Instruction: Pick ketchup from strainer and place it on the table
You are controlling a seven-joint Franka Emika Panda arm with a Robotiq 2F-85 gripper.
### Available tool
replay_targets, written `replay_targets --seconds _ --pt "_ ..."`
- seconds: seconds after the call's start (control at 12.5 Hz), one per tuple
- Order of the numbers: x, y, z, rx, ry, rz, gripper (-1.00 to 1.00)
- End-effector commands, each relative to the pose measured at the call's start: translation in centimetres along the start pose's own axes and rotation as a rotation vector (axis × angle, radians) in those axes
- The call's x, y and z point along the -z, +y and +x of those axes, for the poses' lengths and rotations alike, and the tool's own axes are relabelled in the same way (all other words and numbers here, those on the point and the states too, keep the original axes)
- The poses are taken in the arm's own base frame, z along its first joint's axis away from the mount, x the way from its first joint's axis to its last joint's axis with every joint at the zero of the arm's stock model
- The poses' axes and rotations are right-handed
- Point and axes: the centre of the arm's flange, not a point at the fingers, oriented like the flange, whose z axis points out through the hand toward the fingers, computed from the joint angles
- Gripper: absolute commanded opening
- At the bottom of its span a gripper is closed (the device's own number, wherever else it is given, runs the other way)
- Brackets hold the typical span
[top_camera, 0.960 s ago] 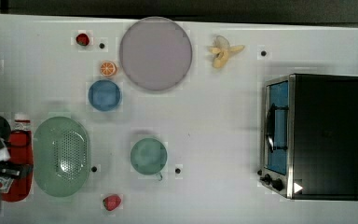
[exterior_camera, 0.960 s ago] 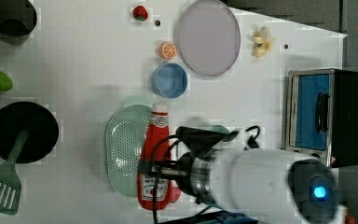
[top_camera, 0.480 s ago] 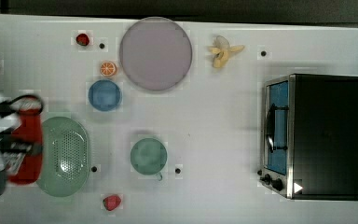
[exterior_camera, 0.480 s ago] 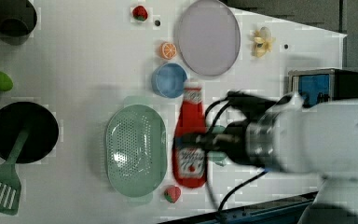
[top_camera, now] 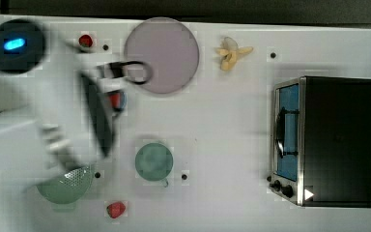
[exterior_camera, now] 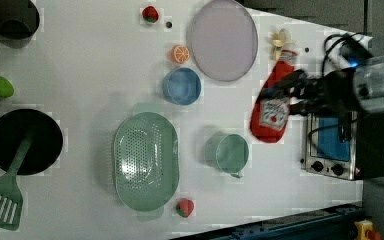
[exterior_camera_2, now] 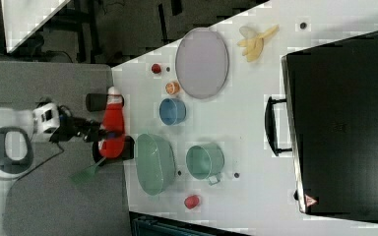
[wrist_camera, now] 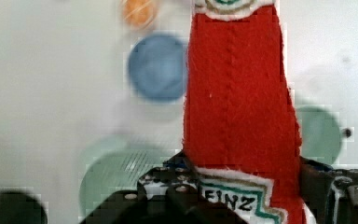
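- We judged the lift-out step done and the carry in hand: the ketchup hung in the air, grasped about its labelled part by the end effector, whose fingers were clenched on it
- In the left view the bottle sat clear of the strainer, which lay empty on the counter; the bottle appeared between the mauve plate and the toaster oven, above the teal cup
- From the wrist view we saw the red body run out ahead of the fingers, with the blue bowl and strainer below
- The next move, we judged, called for carrying on to the toaster oven and lowering onto its top, then releasing only once the bottle rested; it looked soft, so it might flop or roll
- The counter was white with a few small dark holes and carried strawberries, an orange slice, a banana, a black pan with a green spatula and a lime
- Beyond its edge we saw dark floor and a grey surface
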Motion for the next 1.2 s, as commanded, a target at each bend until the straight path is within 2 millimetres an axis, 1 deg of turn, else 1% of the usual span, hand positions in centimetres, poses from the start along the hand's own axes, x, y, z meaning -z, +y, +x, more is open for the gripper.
replay_targets --seconds 0.08,0.24,0.4,0.56,0.72,0.88,0.96,1.2 --pt "2.0 5.6 3.9 -0.042 0.036 -0.006 0.21" --pt "0.6 9.4 6.5 -0.041 0.013 -0.024 0.21" --pt "-1.2 13.0 8.4 -0.028 -0.013 -0.039 0.21" --pt "-3.5 16.1 9.8 -0.06 -0.03 -0.046 0.21" --pt "-6.5 18.6 10.6 -0.095 -0.023 -0.039 0.21" --pt "-10.0 20.1 10.8 -0.111 -0.002 -0.025 0.21" --pt "-11.9 20.5 10.5 -0.114 0.005 -0.019 0.21" --pt "-17.7 20.8 9.6 -0.109 0.01 0.001 0.21"
